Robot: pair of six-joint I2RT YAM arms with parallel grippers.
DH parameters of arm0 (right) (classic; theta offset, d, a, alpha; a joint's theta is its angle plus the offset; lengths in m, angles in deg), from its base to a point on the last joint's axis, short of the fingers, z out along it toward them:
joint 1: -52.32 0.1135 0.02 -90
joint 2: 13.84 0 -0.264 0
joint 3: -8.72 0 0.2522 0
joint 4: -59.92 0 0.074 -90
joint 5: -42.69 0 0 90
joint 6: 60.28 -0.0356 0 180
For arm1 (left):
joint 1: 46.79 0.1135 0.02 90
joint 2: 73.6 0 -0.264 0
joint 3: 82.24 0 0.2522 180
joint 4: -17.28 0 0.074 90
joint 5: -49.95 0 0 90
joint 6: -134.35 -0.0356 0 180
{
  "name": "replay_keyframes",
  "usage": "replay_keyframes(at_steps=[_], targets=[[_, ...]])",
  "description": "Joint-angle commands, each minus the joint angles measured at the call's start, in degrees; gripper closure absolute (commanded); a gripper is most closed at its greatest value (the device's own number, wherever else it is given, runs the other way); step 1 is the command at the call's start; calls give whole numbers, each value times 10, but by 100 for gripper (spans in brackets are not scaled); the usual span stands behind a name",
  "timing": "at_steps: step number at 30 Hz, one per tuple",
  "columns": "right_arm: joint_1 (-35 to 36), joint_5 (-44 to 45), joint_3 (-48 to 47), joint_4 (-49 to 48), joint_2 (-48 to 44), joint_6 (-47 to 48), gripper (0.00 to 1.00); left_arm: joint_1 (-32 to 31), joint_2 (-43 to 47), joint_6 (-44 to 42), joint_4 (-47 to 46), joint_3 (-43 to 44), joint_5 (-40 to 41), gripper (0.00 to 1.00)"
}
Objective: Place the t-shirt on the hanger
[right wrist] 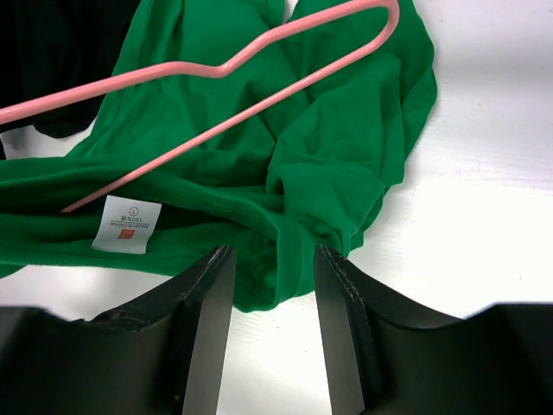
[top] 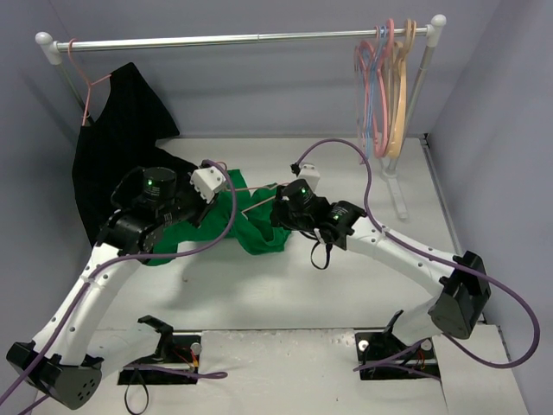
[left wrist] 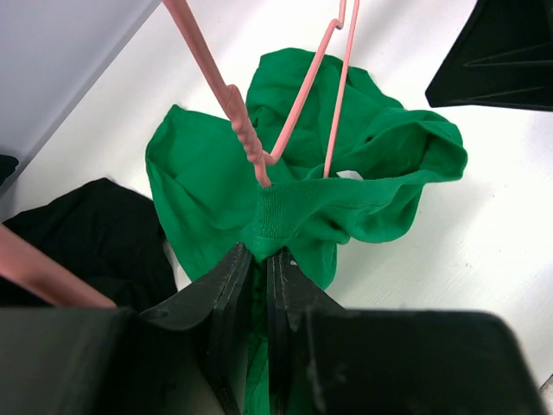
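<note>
T-shirt (top: 251,220) lay bunched on the white table (top: 346,285) between the two arms, left of centre, with its left edge beside the lower hem of the black garment (top: 121,147).

Left gripper (left wrist: 263,255) was clamped on the ribbed collar band of the t-shirt, fingers pressed together with green cloth pinched between them.

Hanger (left wrist: 246,138) slanted over the shirt. In the left wrist view two of its pink wires ran down behind the collar band just above the pinch.

Right gripper (right wrist: 272,259) was open, jaws apart, with a fold of the shirt's edge lying between and below the fingers. Whether they touched it could not be told.

A white sewn-in label (right wrist: 127,224) showed inside the collar. It carried small grey print and a small red mark, upside down in the right wrist view and too fine to read.

The black garment hung from a second pink hanger (top: 86,86) at the left end of the rail (top: 242,38). Spare hangers (top: 384,86) in pink, blue and tan clustered at the right end.
</note>
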Motion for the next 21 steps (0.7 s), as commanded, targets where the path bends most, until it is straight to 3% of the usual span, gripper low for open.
replay_keyframes(at_steps=[1, 21], targets=[[-3, 13, -27, -18, 15, -5, 58, -7, 1, 5, -50, 24, 2, 100], [-15, -55, 18, -44, 59, -17, 70, -8, -3, -1, -53, 25, 14, 100]])
